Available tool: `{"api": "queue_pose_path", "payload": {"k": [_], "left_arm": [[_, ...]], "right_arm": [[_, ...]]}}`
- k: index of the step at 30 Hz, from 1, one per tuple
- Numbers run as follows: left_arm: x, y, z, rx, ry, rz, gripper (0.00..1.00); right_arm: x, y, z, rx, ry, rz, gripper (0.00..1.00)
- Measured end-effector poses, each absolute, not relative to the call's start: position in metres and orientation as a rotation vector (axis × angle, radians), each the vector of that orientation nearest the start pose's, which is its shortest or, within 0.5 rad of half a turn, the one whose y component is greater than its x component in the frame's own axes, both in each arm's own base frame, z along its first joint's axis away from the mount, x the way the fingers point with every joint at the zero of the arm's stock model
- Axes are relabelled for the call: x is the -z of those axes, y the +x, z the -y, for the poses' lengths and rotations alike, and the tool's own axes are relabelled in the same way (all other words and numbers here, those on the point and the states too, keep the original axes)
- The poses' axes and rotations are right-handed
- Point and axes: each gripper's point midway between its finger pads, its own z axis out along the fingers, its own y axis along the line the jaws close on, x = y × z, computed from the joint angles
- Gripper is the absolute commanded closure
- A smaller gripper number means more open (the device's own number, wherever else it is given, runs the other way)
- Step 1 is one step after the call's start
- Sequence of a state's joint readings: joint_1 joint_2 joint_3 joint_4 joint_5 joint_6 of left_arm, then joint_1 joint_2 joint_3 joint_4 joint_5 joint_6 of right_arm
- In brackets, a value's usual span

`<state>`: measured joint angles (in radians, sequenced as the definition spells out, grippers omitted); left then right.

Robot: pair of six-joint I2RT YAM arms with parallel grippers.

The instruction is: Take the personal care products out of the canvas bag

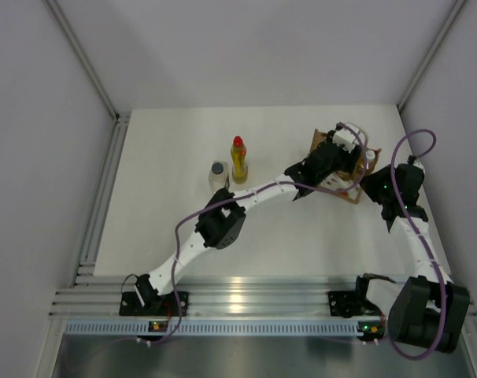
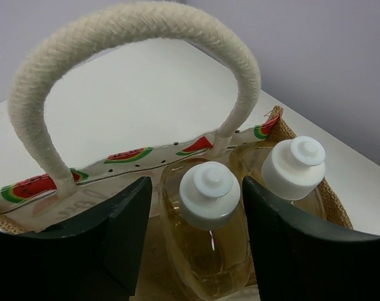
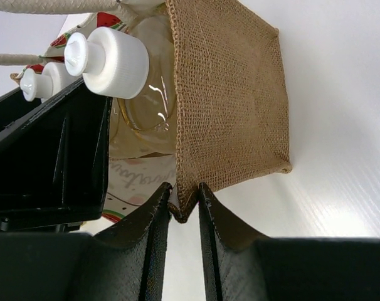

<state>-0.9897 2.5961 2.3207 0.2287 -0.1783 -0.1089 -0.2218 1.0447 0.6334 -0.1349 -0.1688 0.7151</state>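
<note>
The canvas bag [image 1: 318,142] stands at the table's far right, its burlap side [image 3: 234,94] towards the right wrist camera. Two amber bottles with white caps stand inside it: one [image 2: 210,195] between my left gripper's open fingers, the other [image 2: 294,168] just behind the right finger. My left gripper [image 2: 197,210] is open inside the bag's mouth, astride the nearer bottle without touching it. My right gripper [image 3: 184,193] is shut on the bag's upper corner edge. The yellow bottle with a red cap [image 1: 238,160] and the clear bottle with a dark grey cap [image 1: 218,175] stand on the table left of the bag.
The bag's thick white rope handle [image 2: 133,37] arches over my left gripper. The enclosure's right wall [image 1: 459,102] is close beside the bag and my right arm. A metal rail [image 1: 105,197] runs along the table's left edge.
</note>
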Motion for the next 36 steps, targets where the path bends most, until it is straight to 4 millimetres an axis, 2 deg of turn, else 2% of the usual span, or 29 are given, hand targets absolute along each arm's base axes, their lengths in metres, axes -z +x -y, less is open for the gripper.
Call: {"api": "queue_pose_path", "payload": {"k": [1, 3, 4, 7, 20, 28, 36], "left_arm": [[-0.188, 0.43, 0.607, 0.696, 0.581, -1.557, 0.51], [-0.193, 0.429, 0.61, 0.697, 0.577, -1.537, 0.65], [-0.196, 0.429, 0.609, 0.687, 0.578, -1.529, 0.77], [-0.196, 0.43, 0.609, 0.678, 0.578, -1.527, 1.0], [-0.197, 0.429, 0.608, 0.662, 0.582, -1.541, 1.0], [-0.2, 0.423, 0.6, 0.633, 0.616, -1.597, 1.0], [-0.218, 0.418, 0.59, 0.611, 0.641, -1.615, 1.0]], "right_arm": [[-0.146, 0.331, 0.017, -0.471, 0.876, -1.957, 0.78], [-0.146, 0.331, 0.017, -0.473, 0.874, -1.958, 0.78], [-0.146, 0.331, 0.017, -0.473, 0.871, -1.959, 0.78], [-0.146, 0.331, 0.016, -0.476, 0.868, -1.96, 0.78], [-0.146, 0.331, 0.016, -0.477, 0.866, -1.962, 0.78], [-0.146, 0.331, 0.018, -0.477, 0.872, -1.961, 0.78], [-0.145, 0.331, 0.018, -0.479, 0.876, -1.962, 0.78]]}}
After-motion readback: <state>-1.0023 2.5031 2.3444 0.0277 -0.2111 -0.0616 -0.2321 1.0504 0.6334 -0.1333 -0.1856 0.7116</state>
